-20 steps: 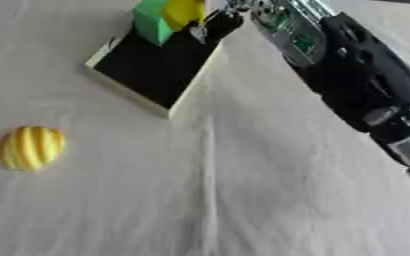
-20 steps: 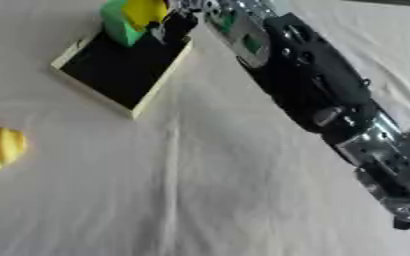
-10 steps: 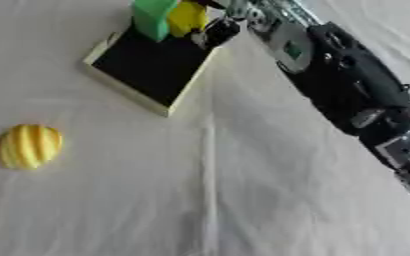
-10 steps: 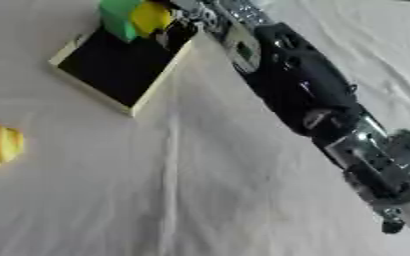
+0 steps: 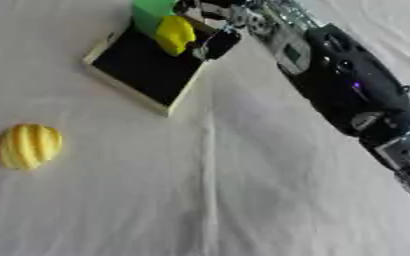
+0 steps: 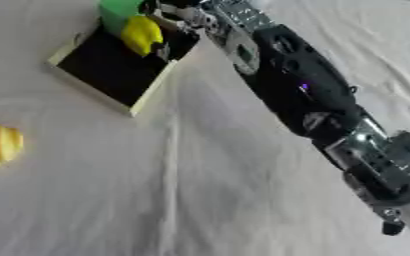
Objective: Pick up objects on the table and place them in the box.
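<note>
While my right robot hand (image 5: pixel 210 31) grasps the yellow object (image 5: pixel 175 34) over the box (image 5: pixel 147 70) at the desk's far edge, I judge release next; the ridged yellow object (image 5: pixel 28 146) waits near the left edge.

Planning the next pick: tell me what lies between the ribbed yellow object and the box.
Nothing: only bare white cloth between the ribbed yellow object and the box, seen in the left eye view.

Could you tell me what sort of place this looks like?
Probably a robot test bench: a table under white cloth, a shallow black-lined box, and toy-like things such as a ridged yellow object.
</note>
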{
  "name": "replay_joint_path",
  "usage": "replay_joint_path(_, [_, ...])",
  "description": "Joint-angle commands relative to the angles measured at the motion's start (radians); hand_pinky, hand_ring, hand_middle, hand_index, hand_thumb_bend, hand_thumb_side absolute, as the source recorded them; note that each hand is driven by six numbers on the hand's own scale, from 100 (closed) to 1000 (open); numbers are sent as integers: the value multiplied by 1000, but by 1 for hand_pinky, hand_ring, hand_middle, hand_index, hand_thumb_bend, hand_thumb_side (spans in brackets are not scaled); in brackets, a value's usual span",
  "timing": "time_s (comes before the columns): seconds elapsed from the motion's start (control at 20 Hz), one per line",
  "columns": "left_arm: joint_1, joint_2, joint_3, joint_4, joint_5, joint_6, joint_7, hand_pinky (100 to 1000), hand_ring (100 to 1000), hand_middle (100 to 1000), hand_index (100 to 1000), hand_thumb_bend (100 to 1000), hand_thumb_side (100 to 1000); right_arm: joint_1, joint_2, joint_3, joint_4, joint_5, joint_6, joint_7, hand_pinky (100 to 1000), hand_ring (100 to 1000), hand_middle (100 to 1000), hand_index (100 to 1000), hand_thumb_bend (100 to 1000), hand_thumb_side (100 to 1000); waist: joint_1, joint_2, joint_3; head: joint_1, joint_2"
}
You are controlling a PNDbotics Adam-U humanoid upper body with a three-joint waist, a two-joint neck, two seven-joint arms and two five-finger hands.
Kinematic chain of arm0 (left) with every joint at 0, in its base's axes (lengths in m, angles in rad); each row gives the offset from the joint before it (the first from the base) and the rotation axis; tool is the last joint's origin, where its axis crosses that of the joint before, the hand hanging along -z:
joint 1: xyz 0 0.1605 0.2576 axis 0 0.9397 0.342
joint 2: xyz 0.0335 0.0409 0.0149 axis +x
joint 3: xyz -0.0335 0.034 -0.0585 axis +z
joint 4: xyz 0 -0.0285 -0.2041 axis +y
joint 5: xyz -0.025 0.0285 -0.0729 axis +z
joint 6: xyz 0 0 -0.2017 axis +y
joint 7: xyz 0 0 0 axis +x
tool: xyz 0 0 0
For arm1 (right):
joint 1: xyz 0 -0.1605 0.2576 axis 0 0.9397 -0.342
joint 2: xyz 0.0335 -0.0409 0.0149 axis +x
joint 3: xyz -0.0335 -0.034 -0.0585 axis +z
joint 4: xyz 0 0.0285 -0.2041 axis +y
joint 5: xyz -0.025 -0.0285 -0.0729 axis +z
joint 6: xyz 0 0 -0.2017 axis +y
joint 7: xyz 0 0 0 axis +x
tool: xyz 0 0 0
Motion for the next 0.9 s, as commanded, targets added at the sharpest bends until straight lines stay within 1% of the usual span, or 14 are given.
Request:
replay_joint_path(0.05, [-9,17,6,-15,-3,-1,-2,747,654,593,810,310,402,-13,-21,-18,-25,16,12,2,938,931,871,940,185,250,10,-29,-1,4,0])
replay_joint_path(0.2, [-7,17,6,-15,-6,-1,-1,747,654,592,809,311,400,-9,-29,-21,-52,-3,26,2,935,924,868,940,151,221,11,-36,-4,8,2])
replay_joint_path(0.25, [-6,17,6,-15,-7,-1,-1,748,654,591,809,312,398,-7,-35,-24,-67,-13,34,2,935,920,866,939,122,185,12,-38,-5,9,2])
replay_joint_path(0.35, [-4,18,7,-15,-8,-1,1,748,654,591,809,312,398,0,-56,-33,-126,-43,56,0,933,916,863,939,100,149,13,-43,-9,14,5])
replay_joint_path(0.4, [-3,18,7,-15,-9,0,2,748,654,591,809,311,399,6,-71,-39,-165,-62,71,-1,930,912,859,937,100,114,13,-45,-11,17,6])
replay_joint_path(0.45, [-2,19,6,-15,-9,0,2,748,654,592,810,311,399,13,-88,-44,-207,-83,89,0,925,905,853,935,100,100,13,-46,-13,20,7])
replay_joint_path(0.55, [0,26,6,-15,-17,2,-1,751,658,595,811,308,398,39,-145,-62,-325,-137,128,-2,913,887,838,928,100,100,13,-48,-18,27,10])
replay_joint_path(0.7, [-3,59,5,-15,-56,11,-11,755,663,605,816,319,381,113,-252,-107,-542,-235,209,-27,904,867,823,919,100,100,14,-46,-25,41,15])
replay_joint_path(0.75, [-7,76,2,-15,-75,17,-16,756,666,609,820,326,375,142,-285,-127,-610,-274,241,-46,902,861,819,915,100,100,15,-45,-27,45,17])
replay_joint_path(0.85, [-19,134,-16,-15,-127,36,-43,766,685,637,840,364,356,217,-354,-174,-747,-360,303,-106,900,849,814,915,100,116,18,-43,-33,57,18])
replay_joint_path(0.9, [-26,174,-29,-15,-162,49,-70,770,692,648,850,377,353,259,-385,-200,-807,-404,326,-147,900,846,812,916,100,122,21,-41,-36,63,19])
